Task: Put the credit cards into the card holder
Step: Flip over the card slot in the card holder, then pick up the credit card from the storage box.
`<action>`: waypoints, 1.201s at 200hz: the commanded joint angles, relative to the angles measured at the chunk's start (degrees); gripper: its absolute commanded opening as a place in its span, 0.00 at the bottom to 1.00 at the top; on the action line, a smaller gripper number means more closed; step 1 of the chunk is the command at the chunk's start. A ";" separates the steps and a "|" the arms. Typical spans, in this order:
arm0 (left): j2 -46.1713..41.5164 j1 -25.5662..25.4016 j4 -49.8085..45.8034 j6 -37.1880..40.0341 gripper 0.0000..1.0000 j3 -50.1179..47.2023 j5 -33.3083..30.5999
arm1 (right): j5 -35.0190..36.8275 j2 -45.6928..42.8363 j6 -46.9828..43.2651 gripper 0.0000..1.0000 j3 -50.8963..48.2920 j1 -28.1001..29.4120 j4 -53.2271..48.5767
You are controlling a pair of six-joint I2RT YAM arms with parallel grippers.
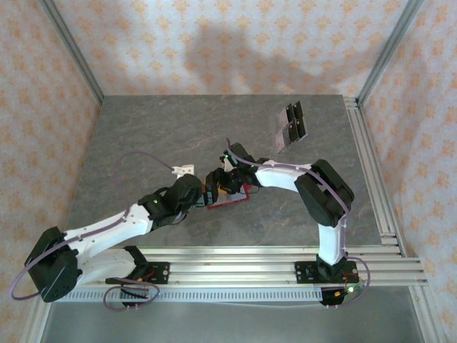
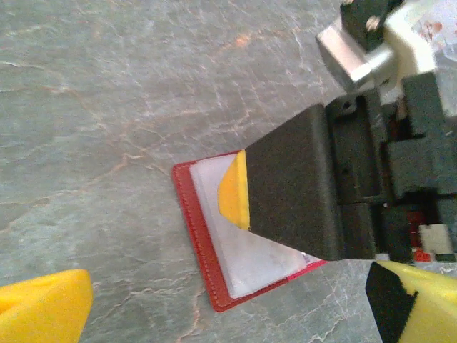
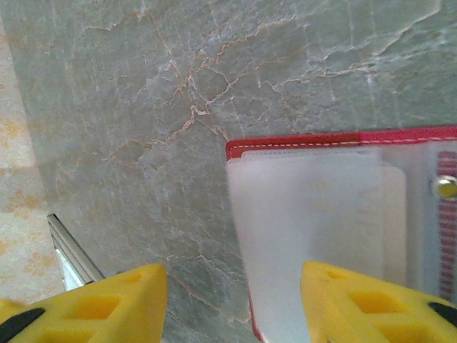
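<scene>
Near the middle of the table point(image 1: 143, 143), the wallet point(image 2: 251, 259) lies open, the right gripper point(image 3: 239, 304) half open with one finger on its lining, the left gripper point(image 2: 228, 309) wide open beside it, both empty, cards point(image 1: 291, 123) at one o'clock.

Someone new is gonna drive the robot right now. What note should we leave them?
Left gripper: wide open, empty, hovering beside the card holder.
Right gripper: jaws apart, gripping nothing, with one finger resting on the open holder's lining.
Credit cards: bunched at the far right of the table, away from both arms.
Done: the holder lies open.
Left: every card has to be picked up and put in.
</scene>
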 commanded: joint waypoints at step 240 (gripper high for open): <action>25.42 14.53 -14.29 8.61 1.00 22.80 6.24 | 42.48 12.40 -32.74 0.30 48.18 -21.56 -55.46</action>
